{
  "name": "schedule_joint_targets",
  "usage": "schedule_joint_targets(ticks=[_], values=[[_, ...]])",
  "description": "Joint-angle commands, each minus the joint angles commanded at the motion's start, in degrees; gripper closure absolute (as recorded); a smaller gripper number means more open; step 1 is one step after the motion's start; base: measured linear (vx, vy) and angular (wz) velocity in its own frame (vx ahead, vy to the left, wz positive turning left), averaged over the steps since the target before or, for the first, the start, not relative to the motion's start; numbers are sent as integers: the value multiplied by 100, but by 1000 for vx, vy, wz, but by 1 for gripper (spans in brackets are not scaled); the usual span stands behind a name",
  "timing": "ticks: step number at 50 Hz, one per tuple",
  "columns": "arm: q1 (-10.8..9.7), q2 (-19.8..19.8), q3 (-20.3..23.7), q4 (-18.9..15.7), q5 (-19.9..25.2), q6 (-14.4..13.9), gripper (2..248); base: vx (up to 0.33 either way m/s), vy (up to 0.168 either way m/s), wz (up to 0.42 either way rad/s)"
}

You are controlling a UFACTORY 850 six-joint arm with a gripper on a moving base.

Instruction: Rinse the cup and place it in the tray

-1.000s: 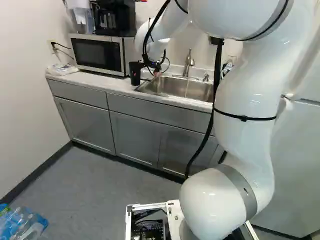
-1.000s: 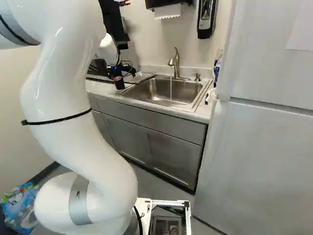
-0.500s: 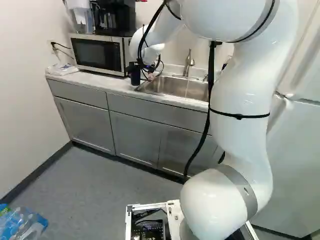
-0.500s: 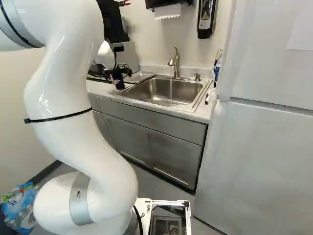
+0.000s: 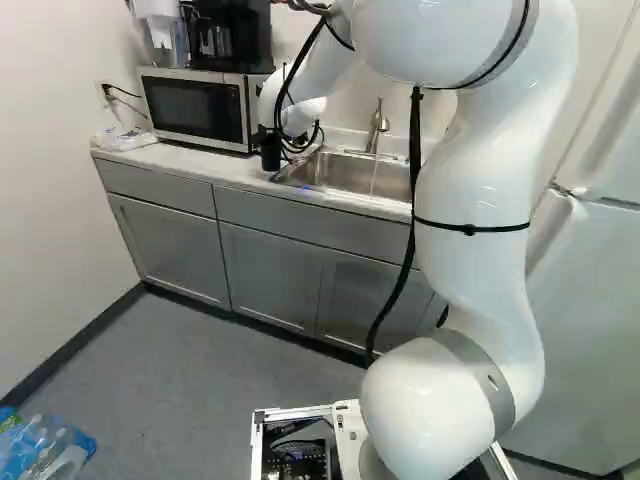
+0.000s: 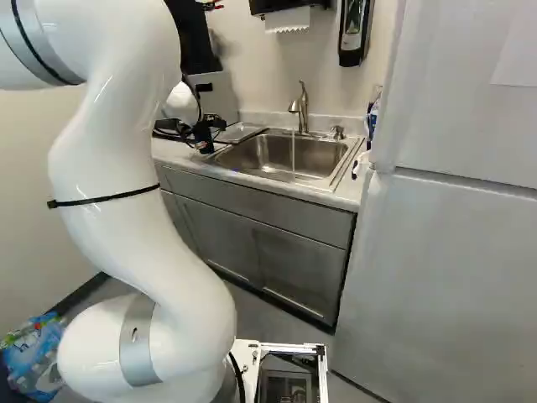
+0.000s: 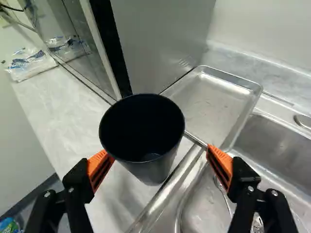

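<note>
Your arm has swung in toward the black cup [image 7: 146, 141], which hasn't shifted on the counter [image 7: 63, 121] beside the sink [image 6: 260, 158]. Your gripper [image 7: 159, 151] is open, fingers straddling it, so you're probably ready to close, then rinse under the running faucet [image 6: 302, 105].

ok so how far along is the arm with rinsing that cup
Done: water is running from the faucet. In hand: the gripper is open around the dark cup, which looks to be standing on the counter by the sink, not gripped. Left: gripping it, likely rinsing it, though I can't tell whether it's been rinsed, and placing it in the tray, which holds no cup.
</note>
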Motion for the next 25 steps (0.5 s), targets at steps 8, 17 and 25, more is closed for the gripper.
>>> schedule_joint_targets(ticks=[8,17,25], values=[[49,-38,57,0,277,0,3,0,0,0],[86,-56,150,0,590,0,3,0,0,0],[100,-49,261,0,848,0,3,0,0,0]])
